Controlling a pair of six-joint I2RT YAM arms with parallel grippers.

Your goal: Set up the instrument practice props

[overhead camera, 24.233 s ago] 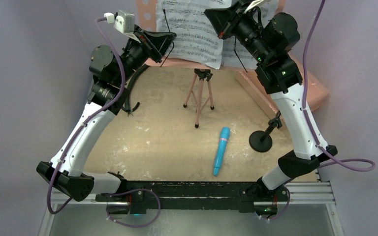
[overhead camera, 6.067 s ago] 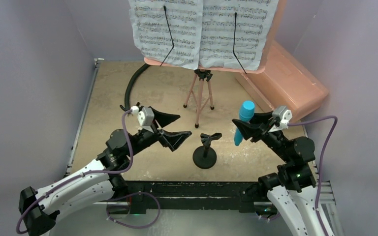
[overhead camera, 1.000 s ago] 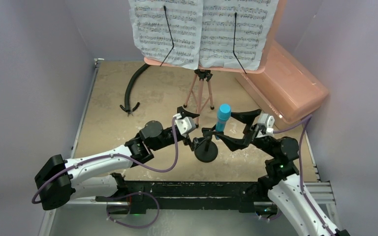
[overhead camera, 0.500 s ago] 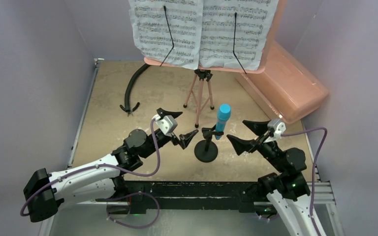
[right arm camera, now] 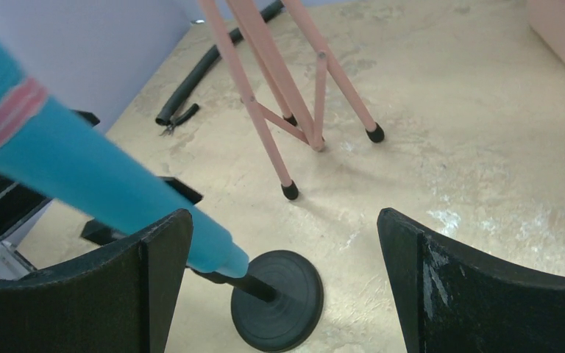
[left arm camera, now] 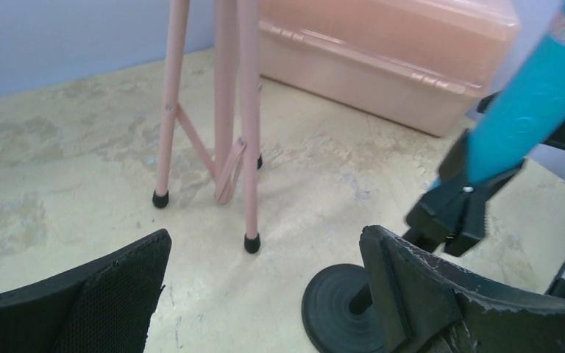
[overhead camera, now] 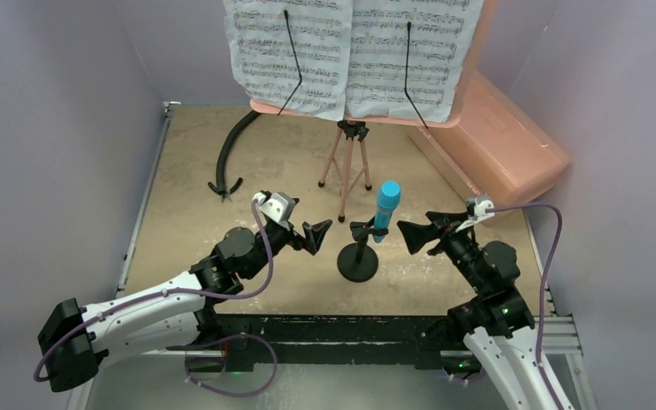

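The task looked done: pages (overhead camera: 290, 51) sat on the stand (overhead camera: 346, 171) at twelve o'clock, and the mic (overhead camera: 384, 207) was clipped in its mic stand (overhead camera: 358, 261) mid-table. The left gripper (overhead camera: 303, 222) at nine o'clock and the right gripper (overhead camera: 423, 227) at three gaped empty.

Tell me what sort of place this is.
Likely a robot test cell staged as a music corner: pink music stand with sheet music, blue toy microphone in a black mic stand, plain walls.

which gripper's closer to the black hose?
Left. The left gripper sits right of the black hose, by its near end; the right gripper is farther right, beyond the mic stand.
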